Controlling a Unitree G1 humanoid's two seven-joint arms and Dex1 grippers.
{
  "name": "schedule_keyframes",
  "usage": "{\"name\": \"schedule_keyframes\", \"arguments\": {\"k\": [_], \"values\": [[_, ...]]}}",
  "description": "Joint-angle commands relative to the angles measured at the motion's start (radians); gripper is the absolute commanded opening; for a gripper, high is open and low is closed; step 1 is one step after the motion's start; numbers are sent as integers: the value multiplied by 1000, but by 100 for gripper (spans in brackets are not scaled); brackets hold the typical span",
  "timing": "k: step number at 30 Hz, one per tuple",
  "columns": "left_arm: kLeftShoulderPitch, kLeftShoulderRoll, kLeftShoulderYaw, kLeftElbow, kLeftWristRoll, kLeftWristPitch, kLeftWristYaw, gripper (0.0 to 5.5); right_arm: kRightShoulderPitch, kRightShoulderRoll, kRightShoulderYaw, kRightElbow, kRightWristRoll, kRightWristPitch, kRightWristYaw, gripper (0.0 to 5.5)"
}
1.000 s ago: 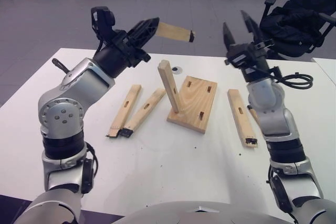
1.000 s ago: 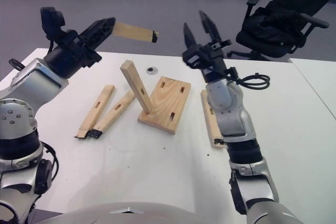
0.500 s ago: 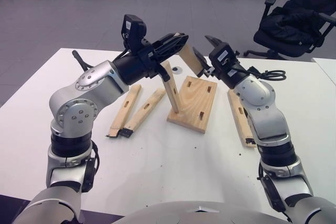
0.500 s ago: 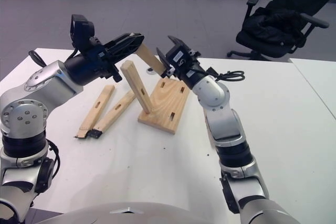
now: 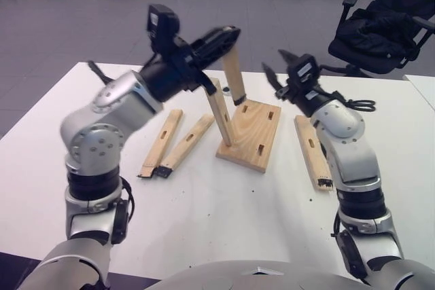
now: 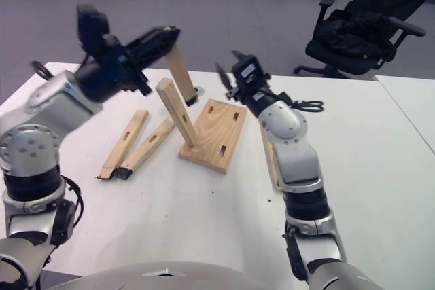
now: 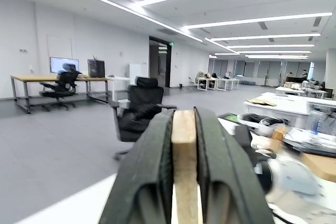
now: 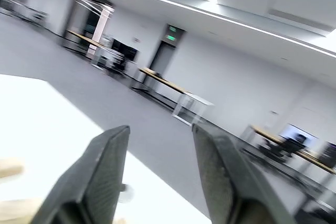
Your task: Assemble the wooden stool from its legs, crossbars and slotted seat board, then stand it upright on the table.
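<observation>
Clamping one crossbar (image 5: 234, 76), left tool (image 7: 183, 115); right tool (image 8: 157, 140) part open.

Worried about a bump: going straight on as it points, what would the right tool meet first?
Likely nothing: the open right tool aims beside the held crossbar, out over the table.

Your left arm (image 5: 112, 103) is up with the elbow bent, forearm angled up and in toward the middle. Your left gripper (image 5: 226, 34) is clamped on a wooden crossbar (image 5: 234, 79) that hangs nearly upright from it, and in the left wrist view its fingers (image 7: 149, 182) squeeze the crossbar from both sides. Your right arm (image 5: 343, 130) is lifted too, forearm pointing in toward the middle. Your right gripper (image 5: 274, 66) has its fingers part open, near the held crossbar but not touching it.
</observation>
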Motion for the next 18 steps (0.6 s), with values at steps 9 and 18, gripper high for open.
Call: {"name": "schedule_keyframes", "arguments": {"k": [9, 18], "values": [[313, 110, 221, 206, 74, -90, -189, 39, 222, 23, -68, 210, -27, -185, -120, 224], [365, -101, 1, 539, 387, -374, -359, 39, 243, 47, -63, 296, -12, -268, -113, 224]]}}
